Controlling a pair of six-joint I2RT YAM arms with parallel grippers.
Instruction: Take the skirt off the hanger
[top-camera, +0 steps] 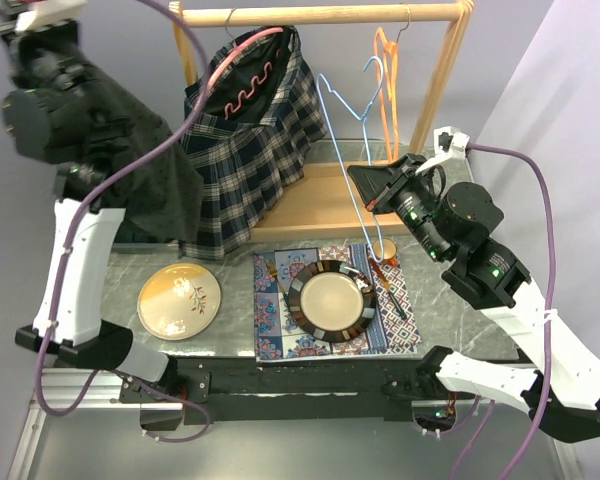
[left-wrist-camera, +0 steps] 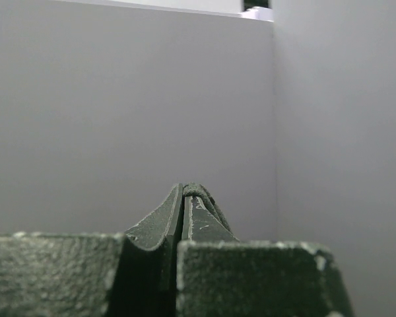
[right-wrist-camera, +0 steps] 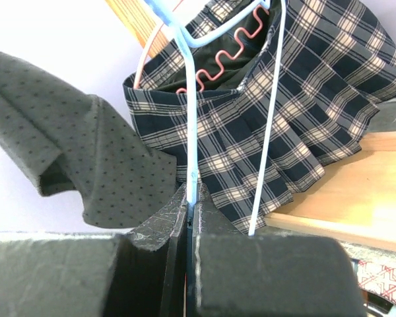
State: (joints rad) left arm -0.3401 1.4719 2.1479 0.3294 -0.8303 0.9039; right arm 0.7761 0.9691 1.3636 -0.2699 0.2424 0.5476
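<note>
Firmly together, left hand (left-wrist-camera: 183, 201) clamping dotted skirt (right-wrist-camera: 99, 165), right hand (right-wrist-camera: 189, 214) pinching blue hanger (right-wrist-camera: 191, 119), plaid skirt (right-wrist-camera: 317, 99) just beyond it.

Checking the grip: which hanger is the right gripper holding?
The blue hanger, pinched in the right gripper; the pink hanger carries the plaid skirt, the orange hanger hangs bare.
</note>
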